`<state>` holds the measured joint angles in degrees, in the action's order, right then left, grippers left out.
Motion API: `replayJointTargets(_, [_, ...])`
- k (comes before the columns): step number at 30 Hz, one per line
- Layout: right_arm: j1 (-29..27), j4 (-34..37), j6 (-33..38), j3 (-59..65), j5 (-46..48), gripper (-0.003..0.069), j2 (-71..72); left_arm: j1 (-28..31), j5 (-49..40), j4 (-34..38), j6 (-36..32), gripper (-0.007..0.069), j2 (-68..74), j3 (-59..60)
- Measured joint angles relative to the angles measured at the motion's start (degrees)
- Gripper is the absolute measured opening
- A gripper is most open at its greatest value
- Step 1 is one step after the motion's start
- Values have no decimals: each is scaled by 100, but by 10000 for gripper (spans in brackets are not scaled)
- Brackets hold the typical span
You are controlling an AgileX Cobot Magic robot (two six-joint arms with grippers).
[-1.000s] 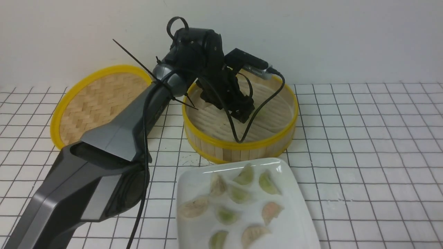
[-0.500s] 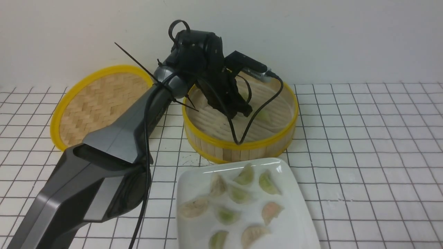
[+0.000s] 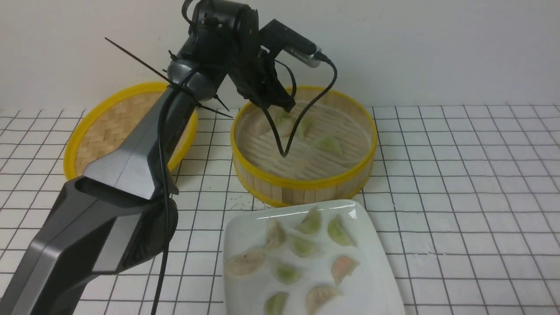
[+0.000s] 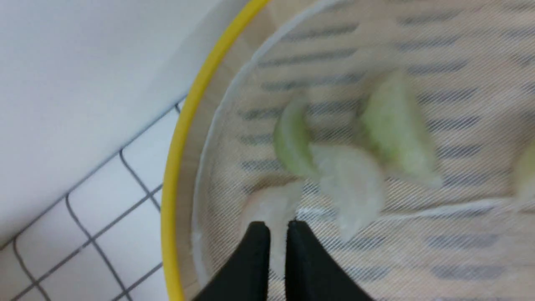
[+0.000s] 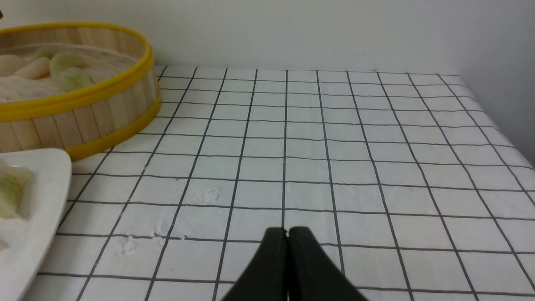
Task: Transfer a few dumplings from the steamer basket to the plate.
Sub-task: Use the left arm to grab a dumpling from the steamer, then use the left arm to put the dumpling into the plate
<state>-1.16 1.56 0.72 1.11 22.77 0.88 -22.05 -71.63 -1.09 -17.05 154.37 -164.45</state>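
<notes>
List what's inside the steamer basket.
A mesh liner and five dumplings, green and whitish, one whitish dumpling below the left tool. Its arm and cable hide part of the floor.

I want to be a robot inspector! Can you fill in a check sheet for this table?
Surface: white grid table, small scuffs.
Job's things: steamer basket holds a few dumplings; plate holds nine more.
Clutter: woven lid beside the basket.
Claws: left claw above the basket, nearly shut, empty; right claw shut, empty.
Cables: black cable loops down over the basket.
Surroundings: plain wall.
</notes>
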Motion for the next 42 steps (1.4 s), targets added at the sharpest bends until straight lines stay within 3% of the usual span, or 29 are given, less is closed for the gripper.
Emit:
replayJointTargets(8, [0, 0, 0, 0, 0, -13, 0, 23, 194, -310, -4, 324, 332, 132])
replayJointTargets(13, [0, 0, 0, 0, 0, -13, 0, 29, 434, -336, -4, 398, 528, 132])
replayJointTargets(19, [0, 0, 0, 0, 0, -13, 0, 29, 430, -234, 56, 377, 604, 93])
replayJointTargets(22, [0, 0, 0, 0, 0, -13, 0, 29, 337, -69, 94, 232, 605, 87])
replayJointTargets(24, [0, 0, 0, 0, 0, -13, 0, 29, 325, -51, 100, 193, 581, 87])
replayJointTargets(33, [0, 0, 0, 0, 0, -13, 0, 29, -30, 71, 465, 197, -681, 525])
replayJointTargets(37, [0, 0, 0, 0, 0, -13, 0, 29, 14, 386, 570, 197, -1927, 1517])
replayJointTargets(42, [0, 0, 0, 0, 0, -13, 0, 29, 18, 1266, 597, 197, -3881, 4710])
